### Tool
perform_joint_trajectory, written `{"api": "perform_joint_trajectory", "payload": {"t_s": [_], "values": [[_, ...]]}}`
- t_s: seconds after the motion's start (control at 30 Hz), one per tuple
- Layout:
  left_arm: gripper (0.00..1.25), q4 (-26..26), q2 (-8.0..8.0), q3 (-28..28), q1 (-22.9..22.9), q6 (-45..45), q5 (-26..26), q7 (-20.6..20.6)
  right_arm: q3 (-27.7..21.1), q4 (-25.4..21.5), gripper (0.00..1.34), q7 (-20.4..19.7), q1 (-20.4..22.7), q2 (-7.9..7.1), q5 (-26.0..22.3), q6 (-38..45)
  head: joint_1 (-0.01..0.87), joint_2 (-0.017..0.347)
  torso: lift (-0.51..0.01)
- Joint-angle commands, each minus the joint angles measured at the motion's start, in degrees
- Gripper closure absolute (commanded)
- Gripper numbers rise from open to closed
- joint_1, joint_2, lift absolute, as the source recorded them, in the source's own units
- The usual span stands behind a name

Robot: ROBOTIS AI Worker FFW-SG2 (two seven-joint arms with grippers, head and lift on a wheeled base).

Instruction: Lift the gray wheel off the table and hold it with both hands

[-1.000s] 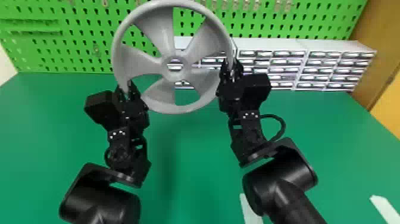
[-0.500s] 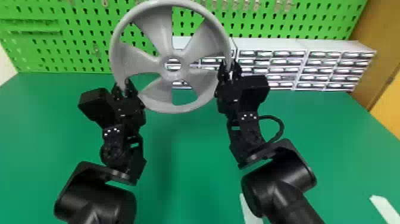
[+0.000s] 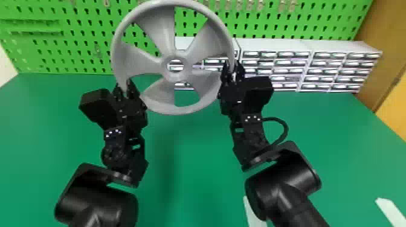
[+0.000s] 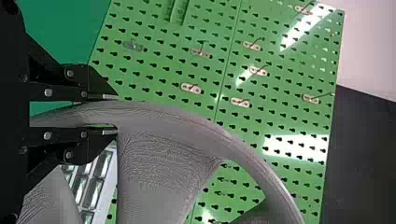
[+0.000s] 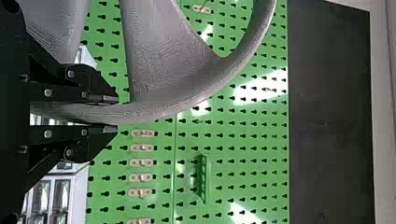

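Raised above the green table, the gray wheel (image 3: 176, 109) faces the head camera between both arms. My left gripper (image 3: 125, 89) is shut on its lower left rim, and my right gripper (image 3: 233, 72) on the right rim. In the left wrist view, the rim of the wheel (image 4: 154, 114) runs between the two fingers of the left gripper (image 4: 109, 113). The right wrist view has the wheel (image 5: 154, 109) pinched by the right gripper (image 5: 110, 114), a finger on each side of the rim.
Behind the wheel stands a green pegboard (image 3: 81, 54) with small hooks. White drawer units (image 3: 308, 66) line the back of the green table (image 3: 193, 169) to the right. White strips lie near the front right.
The wheel has shifted slightly to the left with both grippers holding it. Its left side, along with the left arm, has stayed at about the same height.
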Motion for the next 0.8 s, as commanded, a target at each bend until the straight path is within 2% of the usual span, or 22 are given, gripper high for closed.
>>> {"api": "perform_joint_trajectory", "payload": {"t_s": [0.0,0.77], "values": [[1.04,0.00,0.00,-0.01,0.02,0.13,-0.05,0.00,-0.06,0.00,1.11,0.00,0.05,0.00,0.01,0.00,0.711,0.015,-0.098],[1.04,0.00,0.00,0.08,-0.15,0.40,-0.31,-0.08,-0.06,0.00,1.11,0.00,-0.04,0.00,0.01,0.09,0.711,0.015,-0.098]]}}
